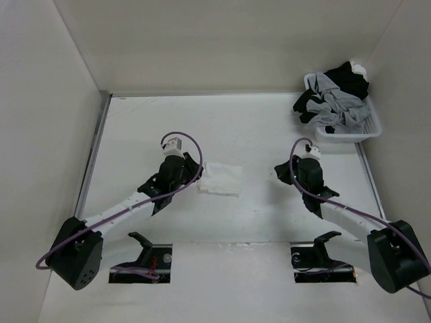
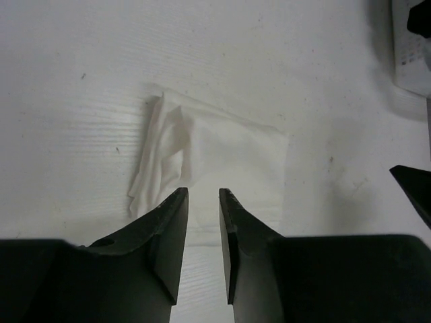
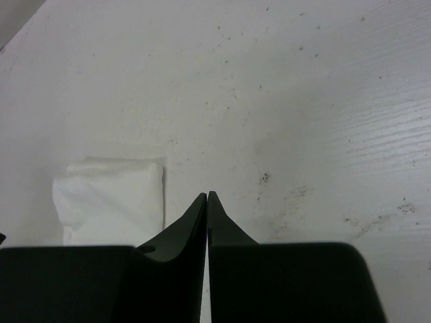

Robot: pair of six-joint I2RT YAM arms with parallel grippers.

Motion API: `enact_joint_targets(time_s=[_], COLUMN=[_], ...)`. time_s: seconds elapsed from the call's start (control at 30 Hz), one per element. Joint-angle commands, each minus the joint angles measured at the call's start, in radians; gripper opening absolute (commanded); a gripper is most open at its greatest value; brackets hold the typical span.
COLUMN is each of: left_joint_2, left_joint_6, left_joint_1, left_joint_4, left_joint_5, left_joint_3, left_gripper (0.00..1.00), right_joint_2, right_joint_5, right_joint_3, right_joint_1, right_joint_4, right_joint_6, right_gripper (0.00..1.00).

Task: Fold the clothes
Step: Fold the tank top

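The clothes (image 1: 221,178) are one white garment lying folded into a small, flat rectangle in the middle of the table. The left wrist view shows it (image 2: 222,161) with a rumpled left edge, and it lies at the lower left of the right wrist view (image 3: 111,195). My left gripper (image 1: 196,173) hovers at the garment's left edge. Its jaws (image 2: 203,192) stand a little open, with only cloth and table showing in the gap. Off to the garment's right, my right gripper (image 1: 277,169) is apart from the cloth, and its fingers (image 3: 207,196) are shut with nothing between them.
A white plastic basket (image 1: 369,128) stands at the back right with black and grey garments (image 1: 337,94) heaped in it. Its corner shows in the left wrist view (image 2: 411,64). White walls enclose the table on three sides. Two dark cut-outs (image 1: 143,264) (image 1: 323,264) lie at the near edge.
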Motion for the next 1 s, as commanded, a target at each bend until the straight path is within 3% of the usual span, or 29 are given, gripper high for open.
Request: enact_joint_targets(time_s=[0.0,0.13,0.27,0.43,0.7,0.97], left_joint_2=[-0.017,0.067,0.118,0.21,0.412,0.551], left_joint_6=[0.001,-0.002,-0.006,0.003,0.015,0.032], left_joint_1=[0.007,-0.032,-0.041,-0.056,0.08,0.145], left_joint_4=[0.068,0.104,0.137,0.182,0.216,0.272], left_joint_5=[-0.003,0.017,0.026,0.051,0.095,0.126], left_joint_3=[0.005,0.042,0.054,0.107,0.204,0.267], left_gripper=[0.24,0.16,0.16,0.16,0.16,0.16], right_joint_2=[0.055,0.125,0.145,0.224,0.388,0.464], right_joint_5=[-0.009,-0.029,-0.041,-0.163,-0.251,-0.279], right_joint_3=[-0.001,0.022,0.027,0.074,0.178,0.211], right_joint_1=[0.007,0.034,0.056,0.143,0.297,0.306], right_joint_4=[0.114,0.128,0.147,0.209,0.245,0.211], right_joint_6=[-0.004,-0.007,-0.017,-0.021,0.004,0.005], right_gripper=[0.06,0.04,0.05,0.05,0.05,0.07])
